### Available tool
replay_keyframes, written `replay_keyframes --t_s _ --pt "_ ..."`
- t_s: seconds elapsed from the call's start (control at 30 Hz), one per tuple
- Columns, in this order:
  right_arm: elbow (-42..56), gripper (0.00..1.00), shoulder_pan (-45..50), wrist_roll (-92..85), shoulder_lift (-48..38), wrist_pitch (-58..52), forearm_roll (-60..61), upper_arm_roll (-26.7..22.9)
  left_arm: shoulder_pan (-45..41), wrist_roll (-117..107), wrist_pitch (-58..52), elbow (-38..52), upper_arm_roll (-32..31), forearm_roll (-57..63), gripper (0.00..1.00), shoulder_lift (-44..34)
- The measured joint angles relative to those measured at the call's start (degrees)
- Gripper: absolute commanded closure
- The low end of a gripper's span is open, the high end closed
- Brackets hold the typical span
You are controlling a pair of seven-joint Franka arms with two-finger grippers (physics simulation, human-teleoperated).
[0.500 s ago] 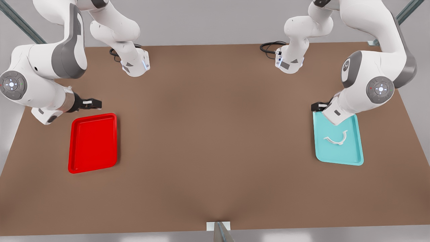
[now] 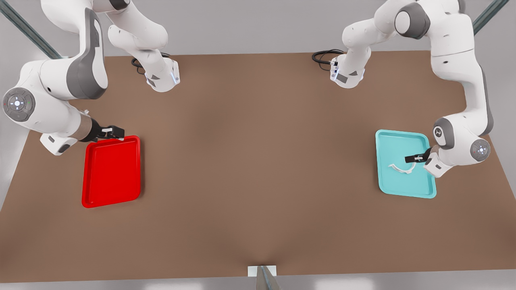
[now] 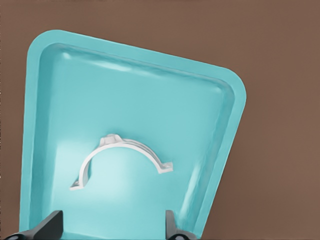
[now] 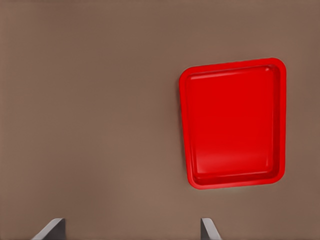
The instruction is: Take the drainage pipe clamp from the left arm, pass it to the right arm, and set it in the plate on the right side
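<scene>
The drainage pipe clamp (image 2: 401,169) (image 3: 125,146), a small white C-shaped half-ring, lies flat in a teal tray (image 2: 403,135) (image 3: 140,90) on the front view's right. My left gripper (image 2: 415,158) (image 3: 112,222) hovers over that tray, just beside one end of the clamp. It is open, its fingers are spread wide and it holds nothing. The red plate (image 2: 111,173) (image 4: 235,120) sits on the front view's left with nothing in it. My right gripper (image 2: 117,131) (image 4: 131,225) hangs open above the plate's far rim.
Both arm bases (image 2: 161,78) (image 2: 346,74) stand at the back of the brown table (image 2: 258,161), with black cables (image 2: 322,56) beside them. A metal post (image 2: 264,276) rises at the table's front edge. Bare tabletop spans the wide gap between the two trays.
My left arm has swung from the teal tray's far corner to its outer side, and its gripper now points in over the clamp. My right gripper has dropped slightly toward the plate's rim.
</scene>
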Motion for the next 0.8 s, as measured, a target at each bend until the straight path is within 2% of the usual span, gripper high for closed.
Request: replay_keyframes --t_s 0.2,0.5,0.53,0.57,0.67,0.7,0.77,0.8 --pt "0.78 0.00 0.61 -0.16 0.60 0.48 -0.01 0.40 3.87 14.63 8.96 -0.54 0.14 -0.19 0.00 5.85" --pt "3.03 0.00 2.96 -0.28 2.51 0.72 -0.35 0.49 4.15 30.35 19.93 -6.35 1.09 -0.19 0.00 7.17" --pt "3.02 0.00 2.93 -0.28 2.57 0.65 -0.51 0.51 4.30 31.64 20.62 -6.40 1.12 -0.23 0.06 7.42" --pt "3.04 0.00 2.93 -0.28 2.60 0.55 -0.62 0.52 4.53 32.86 21.20 -6.60 1.14 -0.29 0.06 7.57" --pt "3.08 0.00 2.96 -0.30 2.67 0.29 -0.81 0.53 4.86 36.12 22.44 -7.25 1.15 -0.97 0.23 7.99" --pt "3.10 0.00 2.97 -0.31 2.70 0.23 -0.86 0.50 4.88 37.07 22.73 -7.40 1.15 -1.08 0.34 8.03" --pt "3.16 0.00 2.90 -0.34 2.79 0.17 -0.93 0.45 4.91 38.80 23.12 -7.54 1.22 -1.22 0.40 8.06" --pt "3.26 0.00 2.87 -0.35 2.81 0.19 -0.96 0.40 4.97 39.59 23.22 -7.56 1.23 -1.26 0.41 8.03"
